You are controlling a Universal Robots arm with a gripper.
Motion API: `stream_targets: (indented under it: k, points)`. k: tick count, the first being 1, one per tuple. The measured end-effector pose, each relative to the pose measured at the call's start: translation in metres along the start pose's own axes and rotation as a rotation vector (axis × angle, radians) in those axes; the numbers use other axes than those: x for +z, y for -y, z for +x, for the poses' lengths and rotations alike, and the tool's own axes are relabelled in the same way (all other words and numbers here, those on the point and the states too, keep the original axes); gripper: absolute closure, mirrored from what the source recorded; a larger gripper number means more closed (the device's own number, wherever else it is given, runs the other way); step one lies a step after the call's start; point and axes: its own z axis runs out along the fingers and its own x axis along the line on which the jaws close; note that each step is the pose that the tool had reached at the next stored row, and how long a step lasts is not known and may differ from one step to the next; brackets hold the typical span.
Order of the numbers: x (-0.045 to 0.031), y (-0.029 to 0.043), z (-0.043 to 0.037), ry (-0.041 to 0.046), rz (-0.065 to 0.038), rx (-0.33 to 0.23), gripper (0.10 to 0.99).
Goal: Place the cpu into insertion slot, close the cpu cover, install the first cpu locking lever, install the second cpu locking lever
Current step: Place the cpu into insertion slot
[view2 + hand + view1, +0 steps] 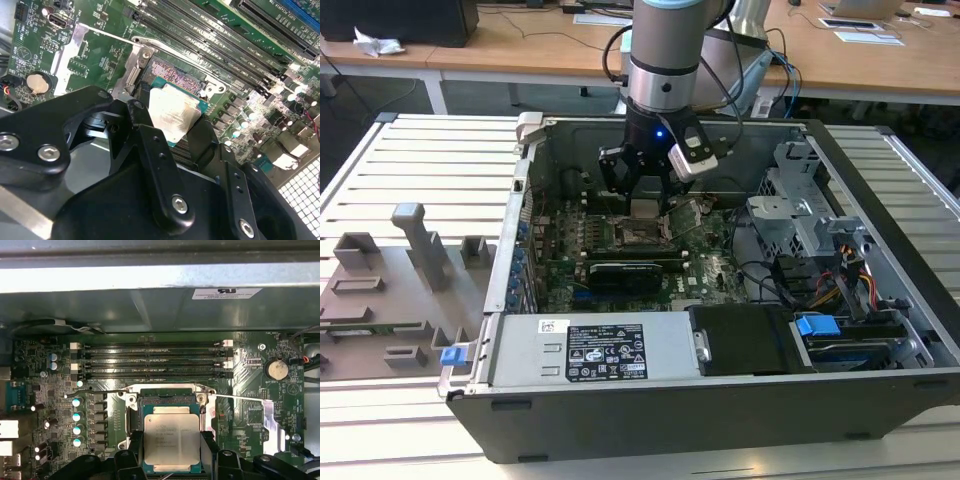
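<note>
My gripper [171, 446] is shut on the cpu [171, 440], a flat silver-grey square held by two opposite edges between black fingers [135, 447]. In the second wrist view the cpu [174, 116] hangs over the insertion slot [176, 75], whose dark pin field shows beyond the chip. In the exterior view the gripper [645, 207] is low inside the computer case, just over the insertion slot [638, 236]. Two thin locking levers [95, 391] [240, 398] stretch out sideways from the socket. I cannot tell the cpu cover apart from the socket's silver surround [131, 399].
Long black memory slots [152, 360] run beside the socket. A coin battery [276, 369] and a row of capacitors [76, 415] stand on the green board. The case wall [532, 190], a power supply [590, 350] and drive cages [800, 215] hem the board in.
</note>
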Motion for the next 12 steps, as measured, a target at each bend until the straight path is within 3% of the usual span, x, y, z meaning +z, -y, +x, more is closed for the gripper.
stream_targets:
  k: [7, 12]
  points:
    - [0.0, 0.0, 0.0, -0.0003, 0.001, 0.052, 0.545]
    - [0.0004, 0.0, 0.0, -0.0008, 0.0, 0.15, 0.545]
